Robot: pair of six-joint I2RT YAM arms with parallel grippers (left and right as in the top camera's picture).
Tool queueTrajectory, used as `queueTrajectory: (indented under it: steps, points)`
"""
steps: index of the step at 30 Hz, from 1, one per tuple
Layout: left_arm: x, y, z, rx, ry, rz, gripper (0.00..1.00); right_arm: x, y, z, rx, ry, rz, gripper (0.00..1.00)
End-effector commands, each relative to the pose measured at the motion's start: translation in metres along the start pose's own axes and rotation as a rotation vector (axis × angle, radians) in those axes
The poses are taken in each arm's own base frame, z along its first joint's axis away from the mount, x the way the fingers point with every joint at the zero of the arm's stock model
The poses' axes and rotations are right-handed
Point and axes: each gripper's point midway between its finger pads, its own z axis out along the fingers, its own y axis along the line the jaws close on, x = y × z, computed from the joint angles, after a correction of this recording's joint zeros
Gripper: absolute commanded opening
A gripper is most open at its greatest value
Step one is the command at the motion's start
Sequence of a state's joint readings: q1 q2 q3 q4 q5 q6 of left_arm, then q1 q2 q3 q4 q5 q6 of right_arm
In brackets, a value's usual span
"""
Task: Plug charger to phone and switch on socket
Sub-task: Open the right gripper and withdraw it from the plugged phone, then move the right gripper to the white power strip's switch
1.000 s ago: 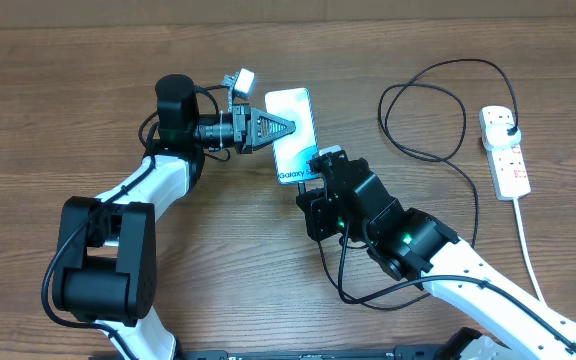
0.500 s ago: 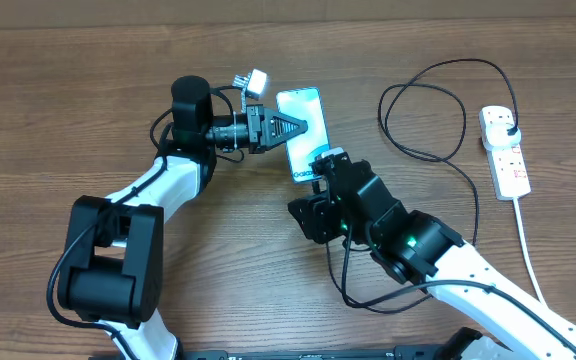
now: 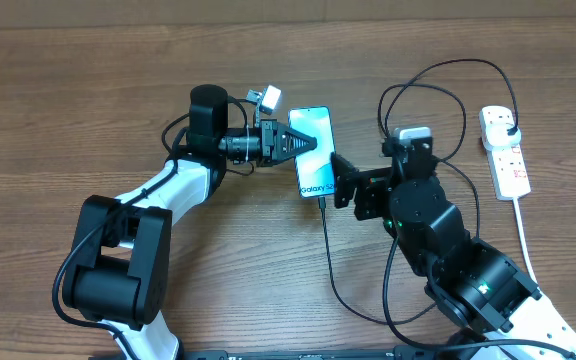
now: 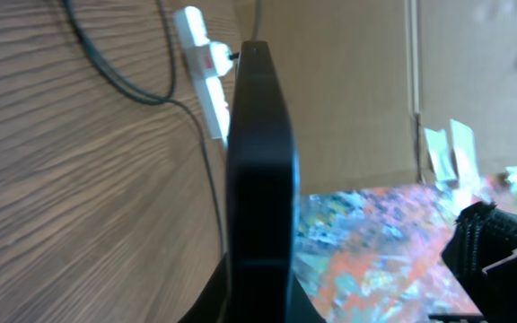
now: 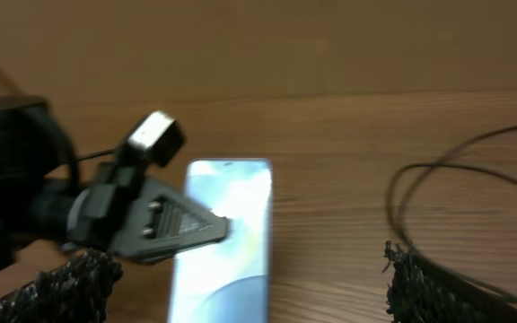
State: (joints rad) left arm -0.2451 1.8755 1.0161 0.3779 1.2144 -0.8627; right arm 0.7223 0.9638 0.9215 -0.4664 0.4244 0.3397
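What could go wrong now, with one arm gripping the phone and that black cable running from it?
The left fingers pinch the phone near its middle, but it might still slip. The charger cable loops past the right arm toward the socket; reaching for the switches could snag it. The open right fingers sit close and could bump the phone.

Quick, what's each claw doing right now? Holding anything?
Left claw: closed on the phone.
Right claw: open, holding nothing.
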Motion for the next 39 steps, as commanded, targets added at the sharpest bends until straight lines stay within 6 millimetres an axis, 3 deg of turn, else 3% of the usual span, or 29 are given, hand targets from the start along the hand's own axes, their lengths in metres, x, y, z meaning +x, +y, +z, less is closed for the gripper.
queueTrajectory:
  steps: [1,8,14,20,23,32,39]
  points:
    - [-0.003,0.010,-0.001,-0.046,-0.028,0.075,0.10,-0.018,-0.020,-0.008,0.105,-0.068,0.039,1.00]
    - [0.004,0.046,-0.006,-0.200,-0.048,0.036,0.13,-0.013,-0.050,-0.002,0.173,-0.042,0.293,1.00]
    - [0.029,0.086,-0.017,-0.386,0.004,0.006,0.10,-0.005,-0.080,0.007,0.146,0.050,0.476,1.00]
    - [0.053,0.095,-0.024,-0.412,0.099,0.058,0.13,0.008,-0.116,0.020,0.136,0.149,0.612,1.00]
    - [0.056,0.099,-0.031,-0.420,0.111,0.067,0.15,0.016,-0.124,0.029,0.133,0.194,0.649,1.00]
    - [0.051,0.105,-0.043,-0.440,0.103,0.117,0.23,0.058,-0.137,0.063,0.203,0.347,0.669,1.00]
    - [0.045,0.108,-0.043,-0.450,0.088,0.152,0.26,0.062,-0.139,0.082,0.194,0.356,0.672,1.00]
